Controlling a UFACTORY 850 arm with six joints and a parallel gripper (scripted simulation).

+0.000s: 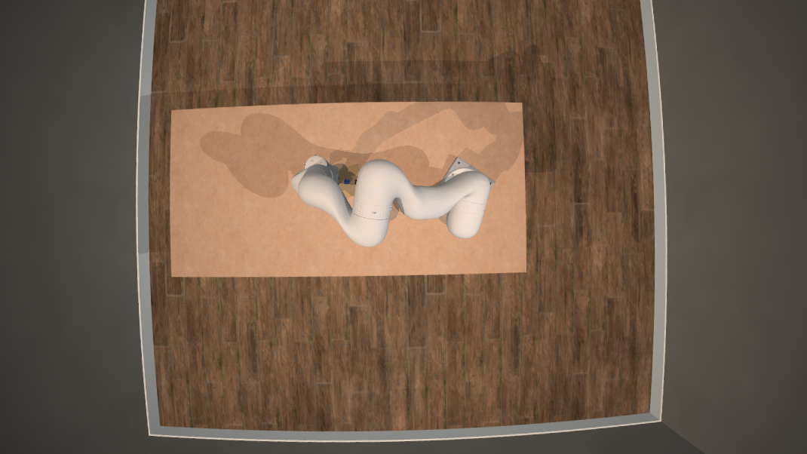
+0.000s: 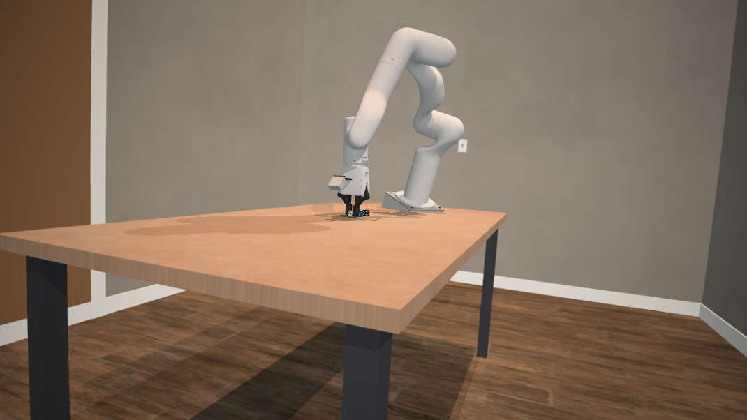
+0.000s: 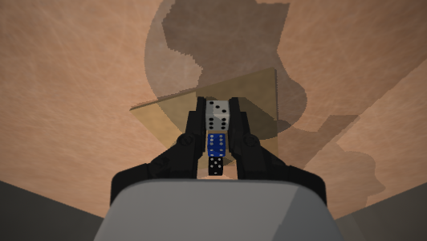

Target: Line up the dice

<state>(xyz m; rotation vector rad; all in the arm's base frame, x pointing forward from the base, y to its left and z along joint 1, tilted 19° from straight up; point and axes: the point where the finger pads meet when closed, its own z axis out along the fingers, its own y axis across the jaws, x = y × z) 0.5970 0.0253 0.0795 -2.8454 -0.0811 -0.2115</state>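
Observation:
My gripper (image 3: 217, 108) (image 2: 353, 213) is shut on the white die (image 3: 217, 116) (image 2: 350, 213), down at the mat (image 3: 261, 88) (image 2: 373, 218) (image 1: 351, 191). The white die's upward face appears to show six. The blue die (image 3: 217, 145) (image 1: 346, 181) (image 2: 361, 213) stands a small gap nearer to the base, its upward face apparently four. The black die (image 3: 215, 165) (image 2: 366, 212) is nearest to the base, apparently several pips up. The three look roughly in line in the wrist view. Whether the black die is fully on the mat is unclear. The arm hides the white die in the top view.
The robot's base (image 1: 458, 164) (image 2: 416, 201) stands on the table (image 1: 225, 242) (image 2: 261, 255), toward the right. The arm passes above the mat's base side. Blue and black dice lie close to the fingers on the base side.

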